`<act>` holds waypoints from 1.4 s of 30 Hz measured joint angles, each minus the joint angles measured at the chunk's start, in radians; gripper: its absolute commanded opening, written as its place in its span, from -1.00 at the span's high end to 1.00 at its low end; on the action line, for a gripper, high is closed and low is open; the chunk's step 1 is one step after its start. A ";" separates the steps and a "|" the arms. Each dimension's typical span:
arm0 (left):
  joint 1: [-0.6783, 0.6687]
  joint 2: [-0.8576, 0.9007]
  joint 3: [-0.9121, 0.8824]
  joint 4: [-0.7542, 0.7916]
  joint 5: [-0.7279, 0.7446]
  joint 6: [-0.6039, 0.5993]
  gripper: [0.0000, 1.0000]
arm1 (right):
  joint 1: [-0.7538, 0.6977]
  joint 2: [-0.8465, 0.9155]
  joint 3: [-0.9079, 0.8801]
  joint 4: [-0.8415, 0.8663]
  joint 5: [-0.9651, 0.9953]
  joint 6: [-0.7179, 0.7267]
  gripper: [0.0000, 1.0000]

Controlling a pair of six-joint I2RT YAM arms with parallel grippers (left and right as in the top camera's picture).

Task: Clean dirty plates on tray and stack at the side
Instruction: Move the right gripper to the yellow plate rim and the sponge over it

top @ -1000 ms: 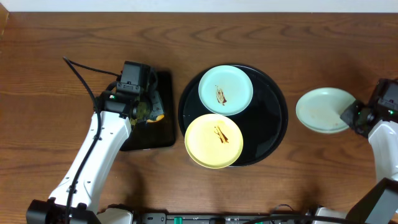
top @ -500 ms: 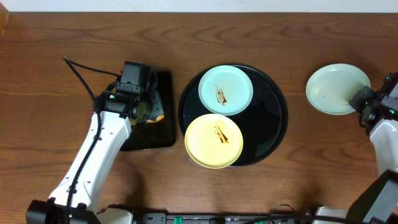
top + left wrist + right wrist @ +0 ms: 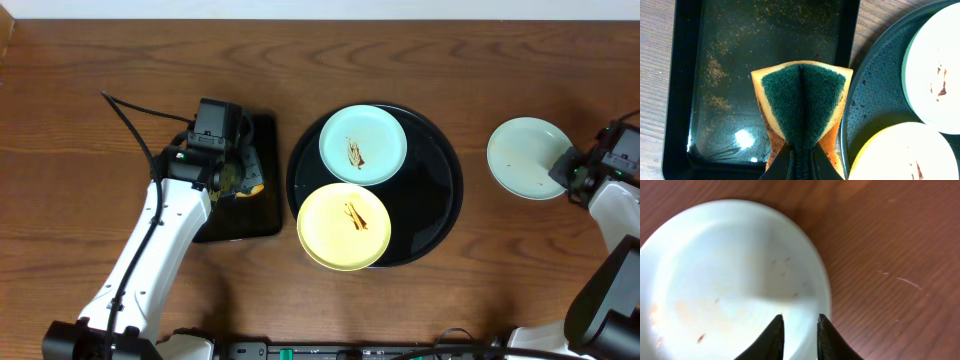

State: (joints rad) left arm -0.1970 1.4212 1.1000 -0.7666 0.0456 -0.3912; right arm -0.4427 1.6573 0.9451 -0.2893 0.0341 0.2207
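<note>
right pincer (image 3: 800,320): jaws just parted, letting go of the wiped plate (image 3: 527,158)
wiped plate: shifted slightly, now flat on the worktop (image 3: 480,60), 3 o'clock of the tray (image 3: 440,210)
left pincer (image 3: 800,165): clenched on the sponge (image 3: 802,102), 9 o'clock side
meaning: stack seemingly started; blue-green plate (image 3: 363,144) and yellow plate (image 3: 344,226) remain smeared on the tray

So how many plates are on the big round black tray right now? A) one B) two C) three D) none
B: only the blue-green plate and the yellow plate sit on the tray; the third plate lies off to the side on the table.
</note>
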 measured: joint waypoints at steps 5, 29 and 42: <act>0.000 0.000 0.000 -0.002 0.000 0.000 0.83 | 0.052 -0.059 0.054 -0.160 -0.048 -0.039 0.53; 0.000 0.000 0.000 -0.016 0.000 0.000 0.83 | 0.711 -0.117 -0.141 -0.352 -0.495 0.064 0.43; 0.000 0.000 0.000 -0.019 0.000 0.000 0.83 | 0.866 -0.116 -0.241 -0.194 -0.370 0.331 0.97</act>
State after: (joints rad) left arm -0.1970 1.4212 1.1000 -0.7856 0.0456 -0.3912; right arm 0.4232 1.5417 0.7040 -0.4831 -0.3355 0.5514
